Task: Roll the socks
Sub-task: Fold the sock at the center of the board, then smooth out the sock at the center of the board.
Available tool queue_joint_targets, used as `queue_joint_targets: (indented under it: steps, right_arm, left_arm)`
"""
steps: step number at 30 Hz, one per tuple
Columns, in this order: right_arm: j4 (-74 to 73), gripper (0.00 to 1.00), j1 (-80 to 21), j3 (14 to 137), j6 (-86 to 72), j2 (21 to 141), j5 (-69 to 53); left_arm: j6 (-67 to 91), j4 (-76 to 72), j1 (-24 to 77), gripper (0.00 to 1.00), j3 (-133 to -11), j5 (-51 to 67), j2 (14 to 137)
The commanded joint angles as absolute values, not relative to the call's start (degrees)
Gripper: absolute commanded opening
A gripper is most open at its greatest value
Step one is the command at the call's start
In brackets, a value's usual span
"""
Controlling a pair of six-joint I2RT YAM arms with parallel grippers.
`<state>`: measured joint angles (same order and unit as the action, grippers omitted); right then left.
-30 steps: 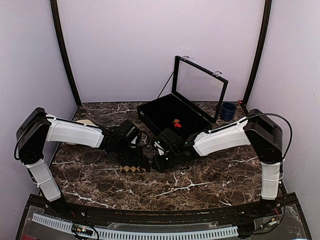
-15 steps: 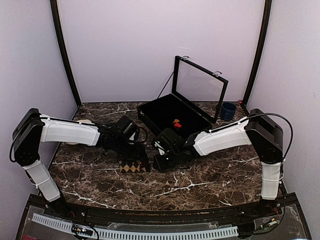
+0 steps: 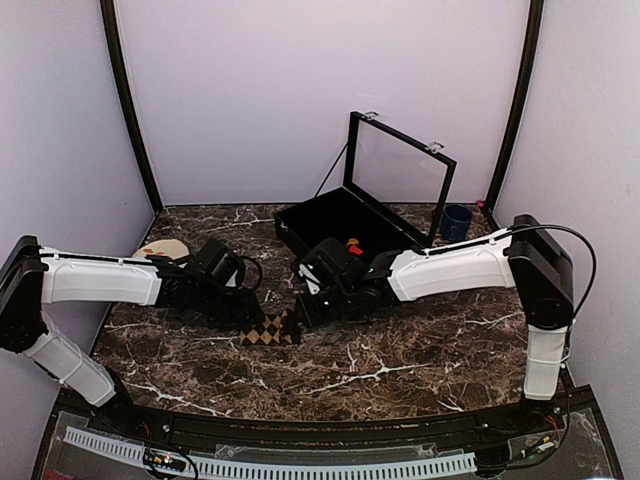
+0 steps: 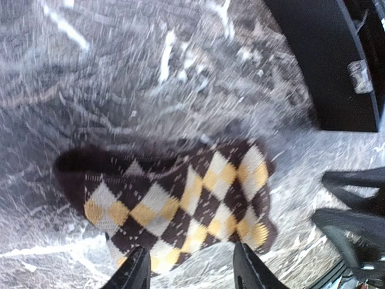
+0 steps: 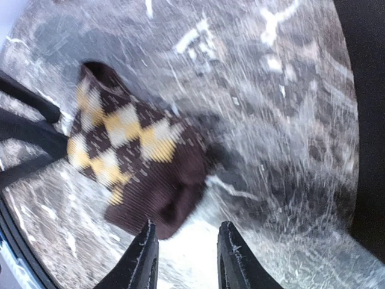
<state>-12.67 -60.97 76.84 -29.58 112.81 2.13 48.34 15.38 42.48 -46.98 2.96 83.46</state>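
Marble table (image 3: 420, 360), tan-diamond sock (image 3: 268, 333), long axis left-right, left pincer (image 4: 191, 256) and right pincer (image 5: 187, 229) open

The left gripper (image 4: 189, 268) is opening and drawing back left from the sock (image 3: 268, 333); the right gripper (image 5: 183, 256) is rising.

The sock (image 4: 180, 198) is matt ribbed knit cloth, the table (image 3: 420, 350) smooth, white-veined marble-look stone.

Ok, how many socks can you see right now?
1. One tan-diamond sock lies on the table near the middle; a red-orange thing sits in the black case, partly hidden behind the right arm.
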Motion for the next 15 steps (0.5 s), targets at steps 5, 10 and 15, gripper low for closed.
queue_joint_targets:
  steps: [5, 10, 15]
  right_arm:
    - [-14.6, 0.32, -62.0, 85.2, -27.3, 115.6, 2.3]
    - [-14.9, 0.32, -62.0, 85.3, -27.5, 115.9, 1.6]
    - [-15.3, 0.32, -62.6, 84.0, -26.7, 115.8, 1.4]
  left_arm:
    - [47.8, 14.4, 42.0, 0.49, -46.0, 2.6, 86.3]
    - [47.8, 16.1, 41.8, 0.49, -45.7, 2.8, 89.7]
    - [47.7, 16.5, 41.3, 0.49, -44.1, 2.1, 90.3]
